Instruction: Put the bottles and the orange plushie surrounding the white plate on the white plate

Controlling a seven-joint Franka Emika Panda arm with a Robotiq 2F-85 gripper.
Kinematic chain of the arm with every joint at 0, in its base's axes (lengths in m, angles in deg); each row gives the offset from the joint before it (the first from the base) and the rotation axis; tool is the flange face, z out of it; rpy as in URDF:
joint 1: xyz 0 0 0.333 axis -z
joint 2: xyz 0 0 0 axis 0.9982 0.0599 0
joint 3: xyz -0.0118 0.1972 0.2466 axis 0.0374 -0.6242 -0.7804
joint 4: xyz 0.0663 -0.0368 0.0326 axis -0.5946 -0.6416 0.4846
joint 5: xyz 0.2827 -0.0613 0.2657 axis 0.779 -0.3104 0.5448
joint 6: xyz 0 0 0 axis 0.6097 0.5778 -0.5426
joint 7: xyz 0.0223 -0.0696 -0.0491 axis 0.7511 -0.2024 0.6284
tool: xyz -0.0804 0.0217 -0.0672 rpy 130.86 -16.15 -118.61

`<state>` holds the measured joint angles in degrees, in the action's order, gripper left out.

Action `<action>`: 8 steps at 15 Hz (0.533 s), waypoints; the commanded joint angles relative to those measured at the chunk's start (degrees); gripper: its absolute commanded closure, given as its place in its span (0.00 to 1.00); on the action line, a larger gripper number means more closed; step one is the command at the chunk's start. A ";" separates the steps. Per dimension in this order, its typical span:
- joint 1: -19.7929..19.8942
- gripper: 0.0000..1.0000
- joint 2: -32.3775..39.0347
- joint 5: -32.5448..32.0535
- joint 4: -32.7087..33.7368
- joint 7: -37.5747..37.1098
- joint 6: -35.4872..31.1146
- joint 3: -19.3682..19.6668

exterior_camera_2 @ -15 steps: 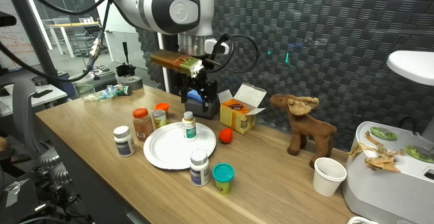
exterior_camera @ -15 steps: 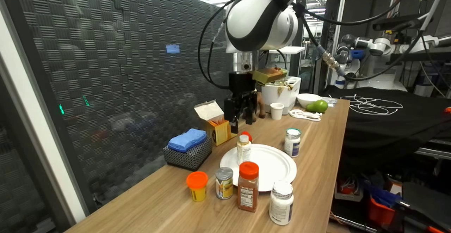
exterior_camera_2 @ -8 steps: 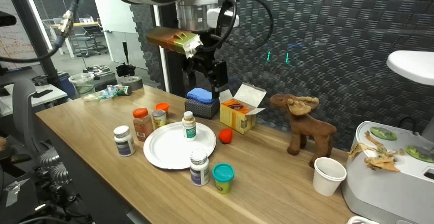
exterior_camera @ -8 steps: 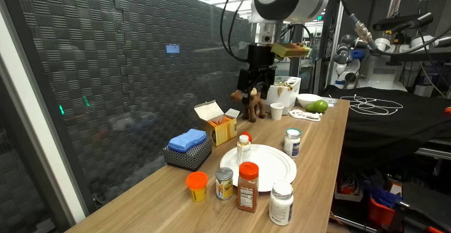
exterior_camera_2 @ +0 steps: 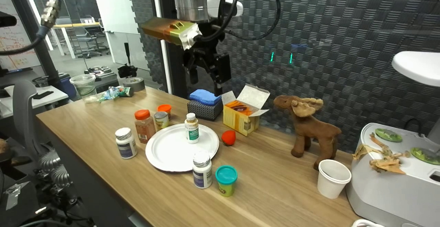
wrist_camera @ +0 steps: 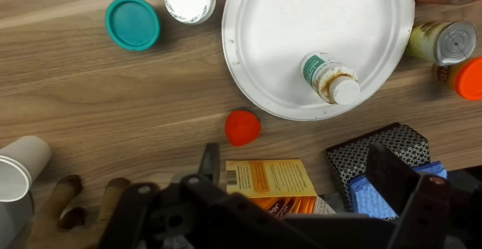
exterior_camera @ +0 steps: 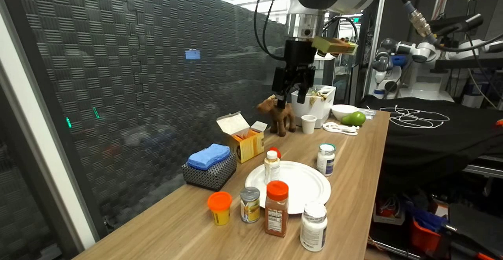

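One round white plate [exterior_camera_2: 168, 155]: shallow and smooth, its rim raised, resting on the wood-grained table [exterior_camera_2: 268, 189].
Cylindrical white bottle with green label [exterior_camera_2: 192, 134]: upright on the plate, brown streaks at its neck.
Orange-red rounded plushie [exterior_camera_2: 228, 137]: blunt and tapering, on the table just beside the plate's rim.
White bottle with dark blue label [exterior_camera_2: 126, 146] and matching white bottle [exterior_camera_2: 202, 173]: upright cylinders near different sides of the plate.
Red-capped brown spice jar [exterior_camera: 276, 214]: see-through, flat-sided, upright near the plate.
Small yellow tub with orange lid [exterior_camera: 221, 212]: squat, farther out.
Black jointed gripper [exterior_camera_2: 206, 84]: fingers spread wide in the air, above the table.
Open yellow cardboard box [exterior_camera_2: 240, 121]: pale flaps raised, near the plushie.
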<state>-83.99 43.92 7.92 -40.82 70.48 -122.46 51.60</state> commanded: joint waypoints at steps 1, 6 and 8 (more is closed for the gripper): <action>-0.20 0.00 -0.02 -2.21 -2.27 -5.15 -5.50 1.03; 0.05 0.00 0.70 -7.62 -7.03 -16.07 -9.76 3.52; 0.23 0.00 1.50 -8.87 -7.80 -19.05 -8.89 4.56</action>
<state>-83.87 45.32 1.55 -47.06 56.43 -130.64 55.02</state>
